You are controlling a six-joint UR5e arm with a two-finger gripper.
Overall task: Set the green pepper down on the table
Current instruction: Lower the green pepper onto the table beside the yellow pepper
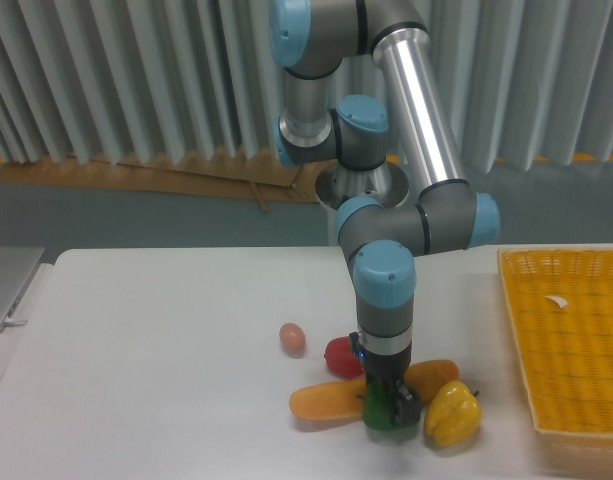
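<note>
The green pepper (377,413) is a small dark-green shape low at the front of the white table (156,350), wedged between a long orange vegetable and a yellow pepper. My gripper (388,402) comes straight down onto it from above. One dark finger (407,405) shows on the pepper's right side, while the other is hidden behind the pepper. The jaws look closed against the pepper, whose underside is at or very near the tabletop.
A long orange vegetable (326,402), a red pepper (341,356) and a yellow pepper (453,413) crowd around the gripper. A brown egg (292,338) lies to the left. A yellow woven basket tray (571,345) fills the right side.
</note>
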